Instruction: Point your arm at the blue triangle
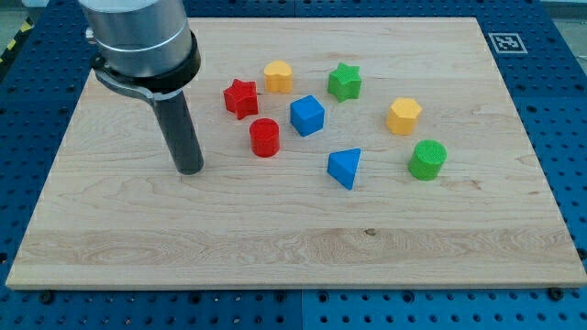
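My tip [190, 170]: standing on the wooden board [110, 238] at the view's left, touching no block; the rod is carrying no jaws, so nothing is being held.
Red cylinder [264, 137]: sitting just to the tip's right, slightly toward the view's top.
Blue cube [307, 115]: lying farther right and up.
Blue triangle [345, 167]: waiting well to the tip's right, level with it.
Approach: sliding straight right below the red cylinder looks cleanest, stopping short of contact.
Orientation: the wedge's apex is appearing to point to the view's bottom; no clear long axis.
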{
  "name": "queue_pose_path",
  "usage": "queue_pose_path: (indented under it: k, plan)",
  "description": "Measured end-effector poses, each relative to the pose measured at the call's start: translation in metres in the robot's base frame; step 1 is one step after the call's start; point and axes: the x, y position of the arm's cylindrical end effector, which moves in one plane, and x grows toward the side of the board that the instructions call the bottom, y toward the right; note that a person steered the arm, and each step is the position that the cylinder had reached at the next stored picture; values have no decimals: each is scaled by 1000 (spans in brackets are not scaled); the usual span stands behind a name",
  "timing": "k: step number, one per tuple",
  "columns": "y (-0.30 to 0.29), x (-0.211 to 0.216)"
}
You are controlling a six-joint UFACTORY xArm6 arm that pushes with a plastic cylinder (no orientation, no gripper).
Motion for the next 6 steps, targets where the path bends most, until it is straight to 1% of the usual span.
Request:
queue_pose_path:
  k: [1, 2, 4, 5, 6]
  plan:
    - [0, 0]
    - [23, -1]
    - [140, 0]
    - [146, 0]
    - [121, -4]
